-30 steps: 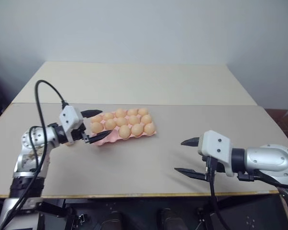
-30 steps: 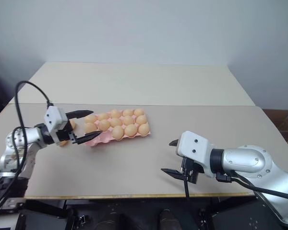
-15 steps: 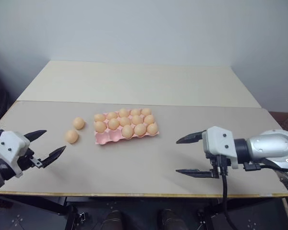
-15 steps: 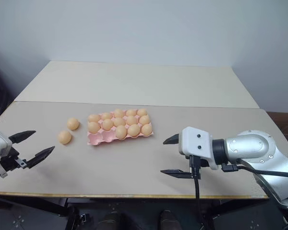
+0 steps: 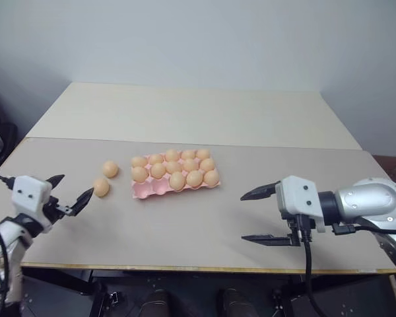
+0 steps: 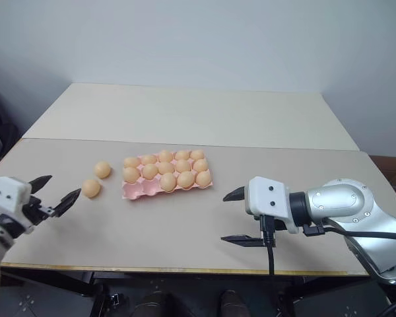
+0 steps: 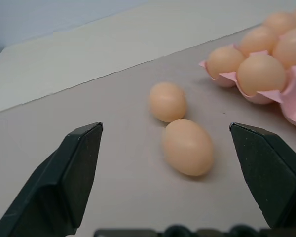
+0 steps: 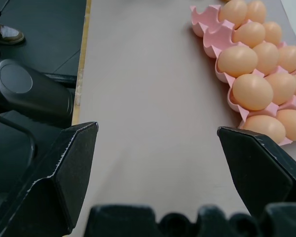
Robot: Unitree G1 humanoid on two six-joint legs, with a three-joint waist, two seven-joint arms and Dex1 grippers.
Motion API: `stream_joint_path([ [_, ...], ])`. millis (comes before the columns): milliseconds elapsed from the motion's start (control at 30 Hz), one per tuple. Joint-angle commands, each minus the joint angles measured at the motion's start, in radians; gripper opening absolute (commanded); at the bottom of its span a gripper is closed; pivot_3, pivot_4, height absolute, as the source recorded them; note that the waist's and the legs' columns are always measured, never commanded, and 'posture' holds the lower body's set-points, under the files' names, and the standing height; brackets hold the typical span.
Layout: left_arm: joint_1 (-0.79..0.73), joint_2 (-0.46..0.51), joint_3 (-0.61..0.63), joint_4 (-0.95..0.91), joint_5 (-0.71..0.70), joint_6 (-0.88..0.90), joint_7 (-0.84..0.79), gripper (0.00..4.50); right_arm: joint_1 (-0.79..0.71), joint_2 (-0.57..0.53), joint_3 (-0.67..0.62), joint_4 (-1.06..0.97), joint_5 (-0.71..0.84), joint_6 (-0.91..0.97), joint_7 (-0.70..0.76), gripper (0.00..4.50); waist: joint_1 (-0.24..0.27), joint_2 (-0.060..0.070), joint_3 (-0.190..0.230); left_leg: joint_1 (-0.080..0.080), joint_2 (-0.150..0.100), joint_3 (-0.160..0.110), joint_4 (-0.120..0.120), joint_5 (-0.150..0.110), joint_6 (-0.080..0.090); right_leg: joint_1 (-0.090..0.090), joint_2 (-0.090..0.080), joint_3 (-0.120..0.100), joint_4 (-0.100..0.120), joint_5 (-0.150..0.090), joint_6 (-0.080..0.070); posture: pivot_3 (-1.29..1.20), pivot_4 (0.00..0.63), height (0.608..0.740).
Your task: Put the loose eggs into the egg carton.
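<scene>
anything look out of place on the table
Two loose eggs lie on the bare table left of the egg carton, whose near-left cups are empty. Nothing looks spilled or cracked.

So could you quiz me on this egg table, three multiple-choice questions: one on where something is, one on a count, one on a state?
1. Where do the loose eggs lie?
A. on the table, on the robot's left of the egg carton
B. on its right
C. inside it

2. How many eggs are loose?
A. one
B. two
C. four

3. What is the left end effector doing?
A. gripping an egg
B. shut, empty
C. open, empty

Answers:
1 A, both lie on the table between carton and left end effector.
2 B, two eggs lie outside the carton.
3 C, its fingers stand apart, holding nothing.
</scene>
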Motion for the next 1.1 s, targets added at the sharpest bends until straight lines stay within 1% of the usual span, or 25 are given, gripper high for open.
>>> stream_joint_path([
  [33,-0.051,-0.007,-0.047,0.054,0.031,-0.042,0.025,4.48,0.006,-0.004,-0.037,-0.033,0.007,0.008,-0.018,4.5,-0.001,0.0,0.0,0.0,0.0,0.0,0.0,0.0,0.0,0.0,0.0,0.0,0.0,0.0,0.0,0.0,0.15,0.74],
  [100,-0.083,-0.024,-0.09,0.112,0.058,-0.069,0.036,4.48,0.015,-0.006,-0.043,-0.041,0.006,0.017,-0.032,4.5,-0.004,0.0,0.0,0.0,0.0,0.0,0.0,0.0,0.0,0.0,0.0,0.0,0.0,0.001,-0.001,0.0,0.15,0.74],
  [233,-0.142,-0.048,-0.134,0.204,0.08,-0.1,0.05,4.48,0.039,-0.013,-0.045,-0.062,-0.003,0.029,-0.059,4.5,-0.003,-0.001,0.0,0.0,0.0,0.0,0.0,0.0,0.0,0.0,0.0,0.0,0.001,0.001,-0.001,0.0,0.15,0.74],
  [400,-0.2,-0.057,-0.159,0.275,0.093,-0.111,0.076,4.48,0.058,-0.018,-0.057,-0.084,0.006,0.043,-0.077,4.5,-0.001,-0.001,-0.001,0.0,0.0,0.0,0.0,0.0,0.0,0.0,0.0,0.0,0.001,0.001,0.0,0.0,0.15,0.74],
  [533,-0.195,-0.051,-0.176,0.274,0.087,-0.105,0.052,3.58,0.07,-0.021,-0.065,-0.089,0.004,0.051,-0.084,4.5,-0.003,-0.001,-0.001,0.0,0.0,0.0,0.0,0.0,0.0,0.0,0.0,0.0,0.001,0.002,0.0,0.0,0.15,0.74],
  [667,-0.179,-0.053,-0.181,0.254,0.098,-0.09,0.08,2.2,0.074,-0.02,-0.052,-0.091,-0.011,0.046,-0.092,4.5,-0.003,-0.001,-0.001,0.0,0.0,0.0,0.0,0.0,0.0,0.0,0.0,0.001,0.001,0.002,0.0,0.0,0.15,0.74],
  [700,-0.177,-0.052,-0.183,0.253,0.106,-0.094,0.09,1.94,0.072,-0.019,-0.052,-0.09,-0.011,0.046,-0.091,4.5,-0.003,-0.001,-0.001,0.0,0.0,0.0,0.0,0.0,0.0,0.0,0.0,0.001,0.001,0.002,0.0,0.0,0.15,0.74],
  [733,-0.171,-0.05,-0.183,0.244,0.107,-0.095,0.091,1.81,0.07,-0.018,-0.051,-0.089,-0.012,0.045,-0.091,4.5,-0.002,-0.001,-0.001,0.0,0.0,0.0,0.0,0.0,0.0,0.0,0.0,0.001,0.001,0.002,0.0,0.0,0.15,0.74],
  [867,-0.128,-0.042,-0.165,0.163,0.078,-0.09,0.066,1.77,0.063,-0.017,-0.051,-0.086,-0.017,0.041,-0.088,4.5,-0.005,-0.001,-0.001,0.0,0.0,0.0,0.0,0.0,0.0,0.0,0.0,0.001,0.001,0.002,0.0,0.0,0.15,0.74],
  [1000,-0.039,-0.01,-0.126,0.015,-0.032,-0.078,-0.053,1.77,0.06,-0.019,-0.059,-0.088,-0.015,0.045,-0.088,4.5,-0.007,-0.001,-0.001,0.0,0.0,0.0,0.0,0.0,0.0,0.0,0.0,0.001,0.0,0.001,-0.001,0.0,0.15,0.74],
  [1033,-0.032,-0.006,-0.116,-0.012,-0.053,-0.1,-0.077,1.77,0.061,-0.02,-0.063,-0.088,-0.014,0.046,-0.088,4.5,-0.006,-0.001,-0.001,0.0,0.0,0.0,0.0,0.0,0.0,0.0,0.0,0.0,0.0,0.001,-0.001,0.0,0.15,0.74],
  [1100,-0.053,-0.007,-0.099,-0.068,-0.122,-0.07,-0.097,1.77,0.061,-0.021,-0.065,-0.087,-0.014,0.045,-0.088,4.5,-0.001,-0.001,-0.001,0.0,0.0,0.0,0.0,0.0,0.0,0.0,0.0,0.0,0.001,0.0,-0.001,0.0,0.15,0.74],
])
